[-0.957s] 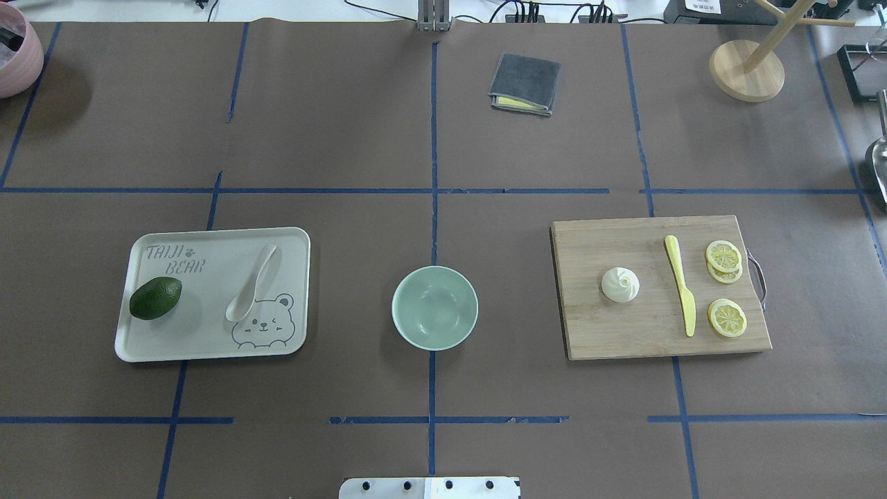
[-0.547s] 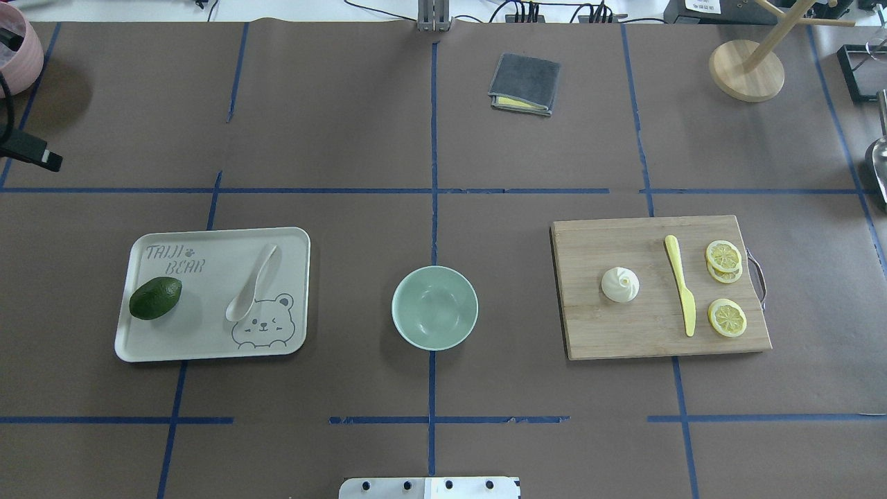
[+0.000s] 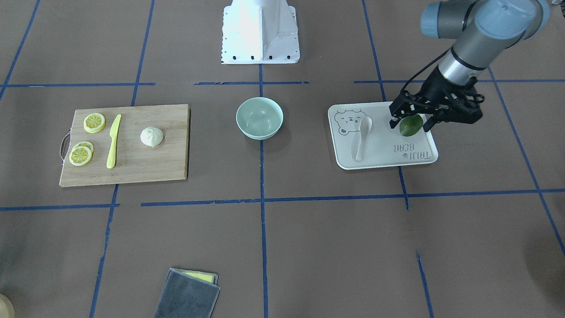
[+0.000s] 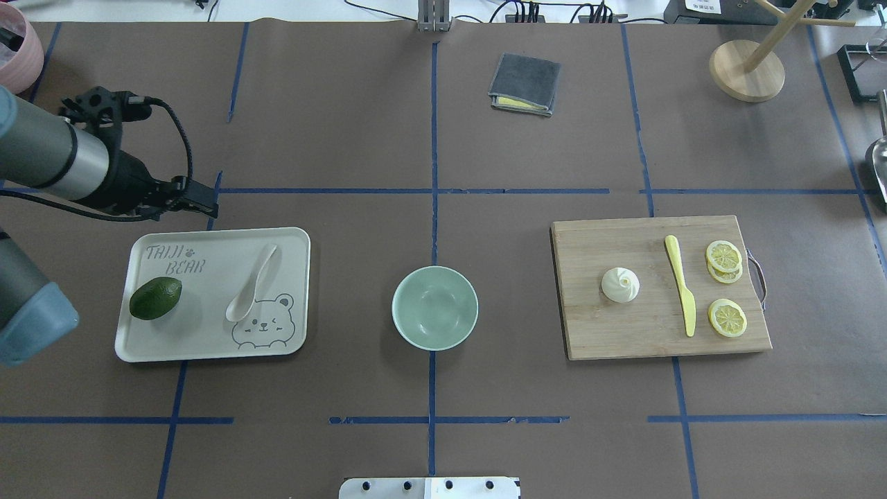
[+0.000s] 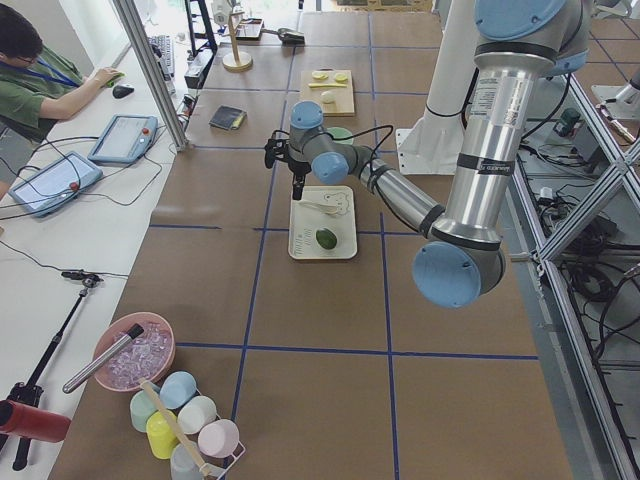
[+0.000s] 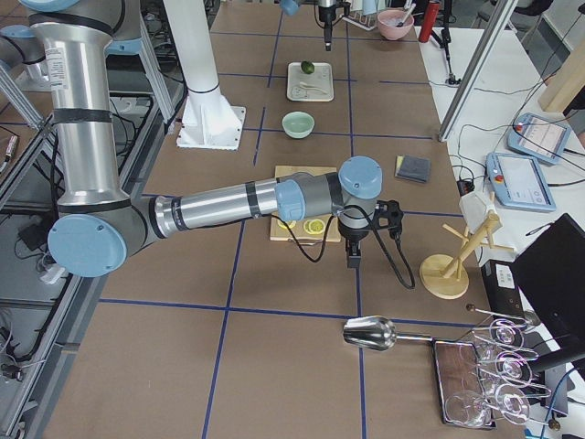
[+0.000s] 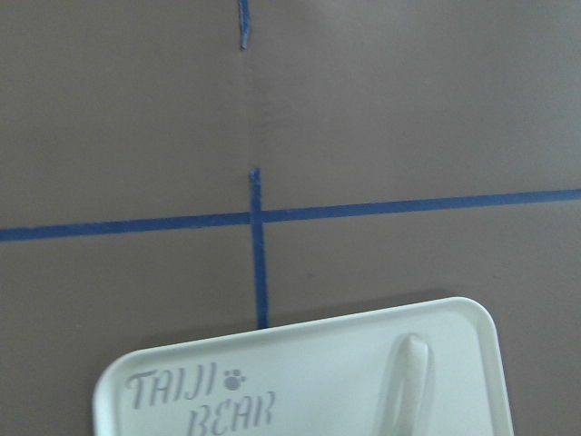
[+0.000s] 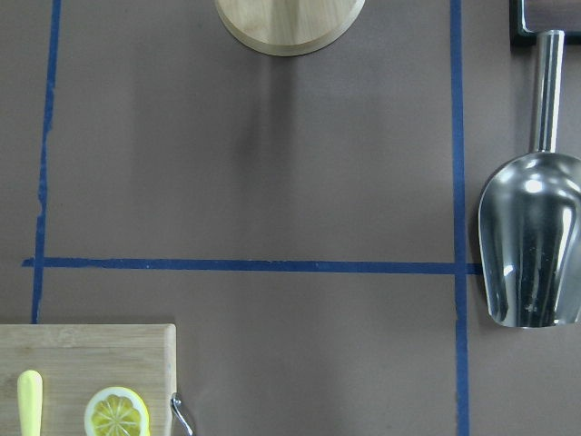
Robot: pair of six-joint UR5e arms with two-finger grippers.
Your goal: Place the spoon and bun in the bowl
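The left gripper, jaws apart, hangs just past the tray's far edge. The spoon lies on the tray, its handle pointing toward that edge and this nearer gripper.

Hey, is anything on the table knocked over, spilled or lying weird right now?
Nothing stands out. The bowl sits upright and empty, the spoon lies flat on the tray beside the avocado, and the bun stands point-up on the cutting board with the knife and lemon slices.
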